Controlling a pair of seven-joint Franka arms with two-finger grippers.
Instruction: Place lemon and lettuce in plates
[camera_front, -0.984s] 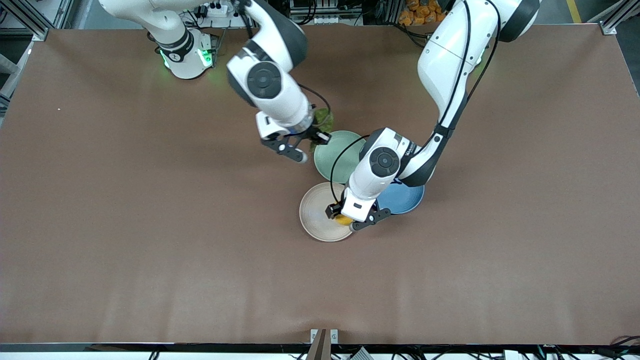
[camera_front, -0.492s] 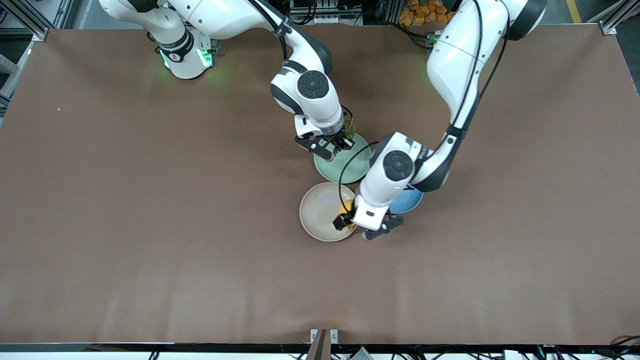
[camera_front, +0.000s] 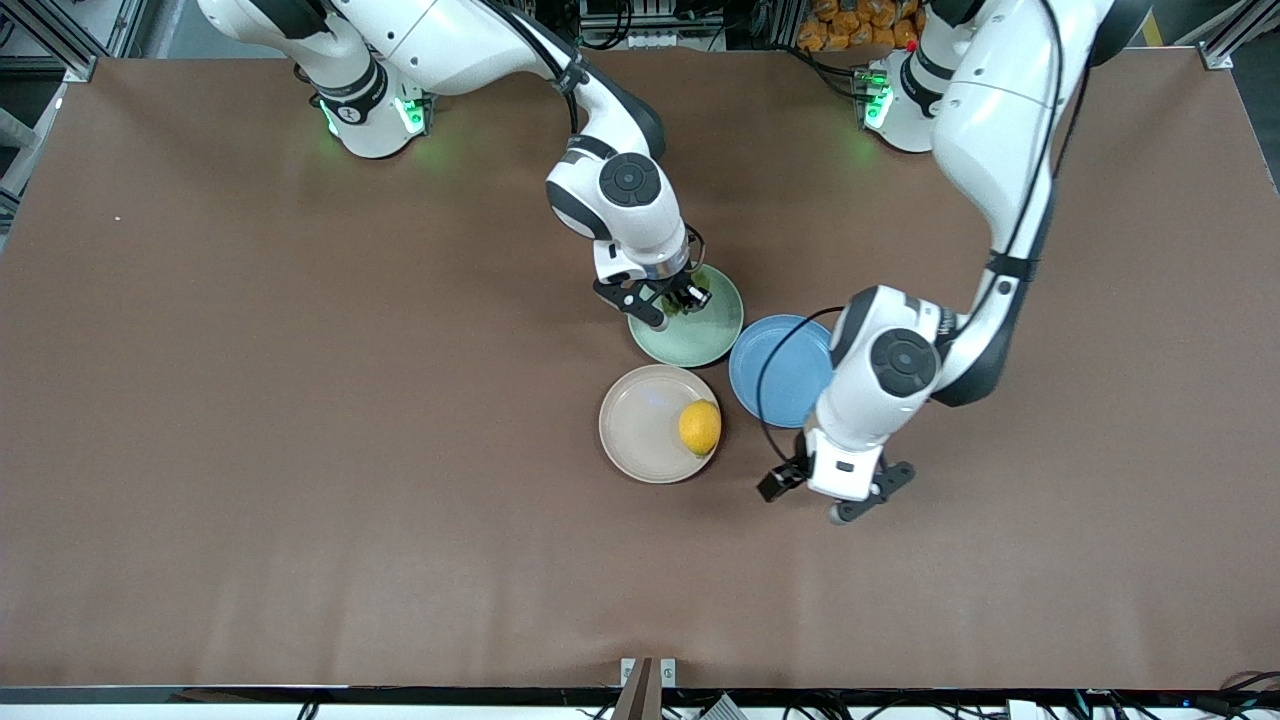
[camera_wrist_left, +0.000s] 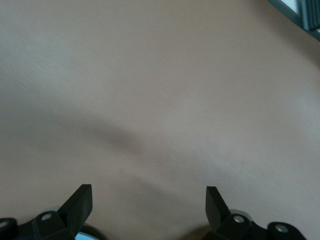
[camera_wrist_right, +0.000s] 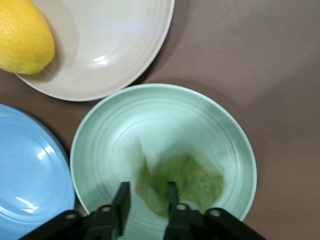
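The lemon (camera_front: 700, 427) lies on the beige plate (camera_front: 640, 425), at its edge toward the blue plate. It also shows in the right wrist view (camera_wrist_right: 22, 37), on the beige plate (camera_wrist_right: 115, 45). My right gripper (camera_front: 678, 305) is low over the mint plate (camera_front: 705, 340). The lettuce (camera_wrist_right: 192, 182) lies in the mint plate (camera_wrist_right: 110, 130). The right gripper (camera_wrist_right: 147, 189) stands with its jaws a little apart around one edge of the leaf. In the front view the gripper hides most of the lettuce. My left gripper (camera_front: 805, 500) is open and empty over bare table beside the blue plate.
A blue plate (camera_front: 780, 370) sits beside the mint and beige plates, toward the left arm's end; it also shows in the right wrist view (camera_wrist_right: 30, 170). The three plates nearly touch. The left wrist view shows mostly brown tabletop (camera_wrist_left: 160, 100).
My left gripper let go of the lemon on the beige plate and moved away past the blue plate. My right gripper brought the lettuce down into the mint plate.
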